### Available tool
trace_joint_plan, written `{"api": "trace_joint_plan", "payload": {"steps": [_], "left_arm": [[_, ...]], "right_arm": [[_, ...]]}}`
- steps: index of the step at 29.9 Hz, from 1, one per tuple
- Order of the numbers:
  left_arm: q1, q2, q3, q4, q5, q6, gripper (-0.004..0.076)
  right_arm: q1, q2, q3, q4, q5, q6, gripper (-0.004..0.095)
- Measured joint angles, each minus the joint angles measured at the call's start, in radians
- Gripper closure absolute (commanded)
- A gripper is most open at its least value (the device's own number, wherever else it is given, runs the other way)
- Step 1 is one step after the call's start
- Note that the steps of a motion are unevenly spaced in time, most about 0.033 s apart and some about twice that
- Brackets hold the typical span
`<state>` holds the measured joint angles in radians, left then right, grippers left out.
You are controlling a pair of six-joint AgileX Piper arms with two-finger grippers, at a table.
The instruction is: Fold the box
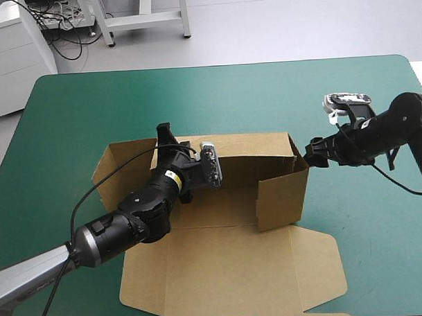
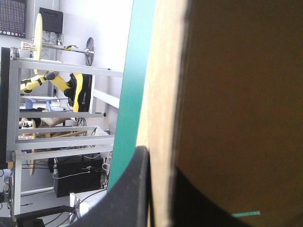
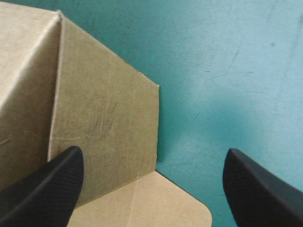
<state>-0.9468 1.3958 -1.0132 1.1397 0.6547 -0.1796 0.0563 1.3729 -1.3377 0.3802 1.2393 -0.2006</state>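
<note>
Currently: left gripper has its fingers clenched on a raised wall of the box, with the board edge pinched between them. High view puts this grasp at the box's far-left corner. Right gripper fingers are spread wide with nothing held; the box's far-right corner stands just ahead, nearer one finger. Whether they touch is unclear. Box sits mid-way on the teal-green cover, back and right walls up, lid flat toward the near edge.
</note>
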Motion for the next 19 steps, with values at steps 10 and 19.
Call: {"api": "trace_joint_plan", "payload": {"steps": [10,19], "left_arm": [[0.000,0.000,0.000,0.001,0.000,-0.005,0.0756],[0.000,0.000,0.000,0.002,0.000,-0.005,0.0756]], "right_arm": [[0.000,-0.051,0.125,0.082,-0.003,-0.111,0.0174],[0.000,-0.070,0.196,0.166,-0.004,-0.204,0.0174]]}}
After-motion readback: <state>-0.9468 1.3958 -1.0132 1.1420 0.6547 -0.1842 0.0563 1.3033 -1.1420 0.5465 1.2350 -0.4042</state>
